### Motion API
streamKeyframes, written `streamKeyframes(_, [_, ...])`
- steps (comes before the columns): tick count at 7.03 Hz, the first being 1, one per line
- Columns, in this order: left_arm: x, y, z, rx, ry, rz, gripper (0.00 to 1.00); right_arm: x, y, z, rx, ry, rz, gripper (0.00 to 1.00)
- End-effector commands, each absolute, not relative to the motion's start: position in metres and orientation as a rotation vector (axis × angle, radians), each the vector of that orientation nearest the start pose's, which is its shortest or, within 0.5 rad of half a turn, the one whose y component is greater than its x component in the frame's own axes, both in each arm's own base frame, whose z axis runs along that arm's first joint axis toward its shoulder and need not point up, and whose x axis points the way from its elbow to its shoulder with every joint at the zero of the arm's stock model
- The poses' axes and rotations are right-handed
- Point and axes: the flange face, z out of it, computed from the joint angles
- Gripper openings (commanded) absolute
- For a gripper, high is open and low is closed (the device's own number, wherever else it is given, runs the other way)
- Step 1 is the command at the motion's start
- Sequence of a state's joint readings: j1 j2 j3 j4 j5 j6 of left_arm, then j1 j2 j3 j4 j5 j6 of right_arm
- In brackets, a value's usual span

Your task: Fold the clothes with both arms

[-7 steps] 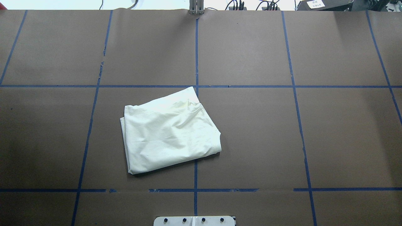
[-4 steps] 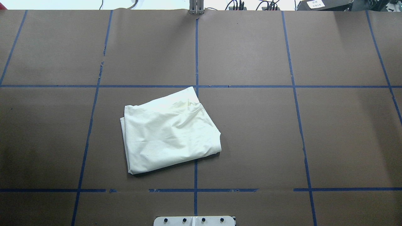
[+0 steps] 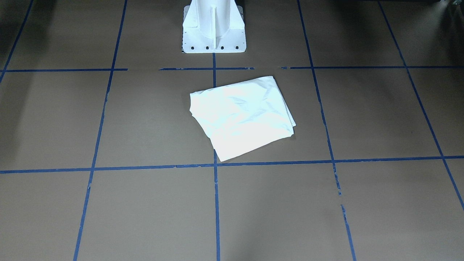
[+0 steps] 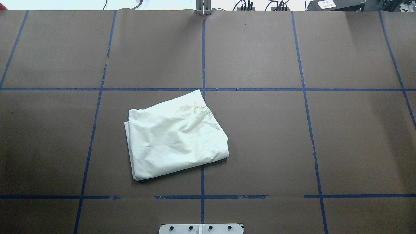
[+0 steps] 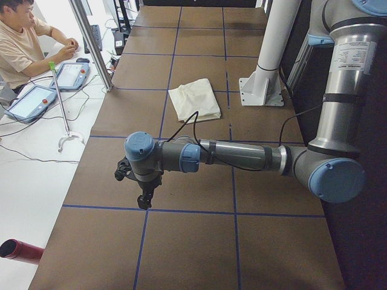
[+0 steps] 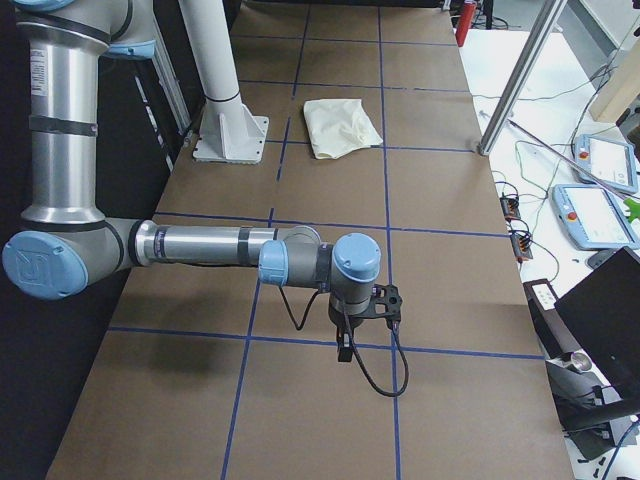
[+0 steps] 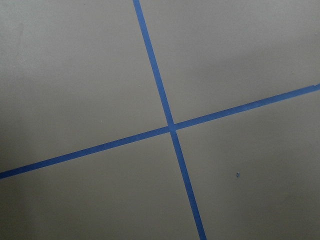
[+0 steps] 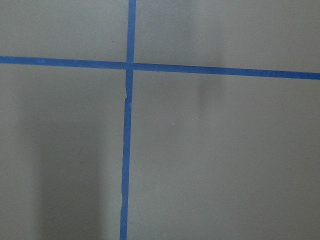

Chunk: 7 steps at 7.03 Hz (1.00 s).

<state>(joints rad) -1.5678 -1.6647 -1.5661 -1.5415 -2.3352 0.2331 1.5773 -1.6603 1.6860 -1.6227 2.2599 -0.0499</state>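
The clothes are one cream-white shirt (image 4: 175, 136), folded into a rough rectangle with its plain side up, lying near the table's middle close to the robot base (image 3: 241, 116). It also appears far off in both side views (image 5: 193, 103) (image 6: 340, 127). My left gripper (image 5: 144, 202) hangs over bare table far from the shirt, seen only from the side; it is open. The same holds for my right gripper (image 6: 345, 352) at the opposite end. Both wrist views hold only brown table and blue tape.
The white pedestal base (image 3: 214, 32) stands just behind the shirt. Blue tape lines (image 4: 203, 58) divide the brown table into squares. A person (image 5: 21, 45) sits beside tablets (image 5: 30, 101) off the table's long side opposite the base. The same tablets show in the right view.
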Motion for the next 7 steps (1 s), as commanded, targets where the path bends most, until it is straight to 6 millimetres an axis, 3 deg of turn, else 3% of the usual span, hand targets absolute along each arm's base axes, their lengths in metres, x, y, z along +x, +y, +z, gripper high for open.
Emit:
streamKeyframes(1, [-0.064, -0.527, 0.627, 0.126, 0.756, 0.238, 1.00, 0.073, -0.452, 0.654, -0.003, -0.691, -0.033, 1.00])
streamKeyframes(7, [-0.066, -0.519, 0.644, 0.100, 0.739, 0.229, 1.00, 0.073, -0.454, 0.654, -0.003, -0.691, -0.033, 1.00])
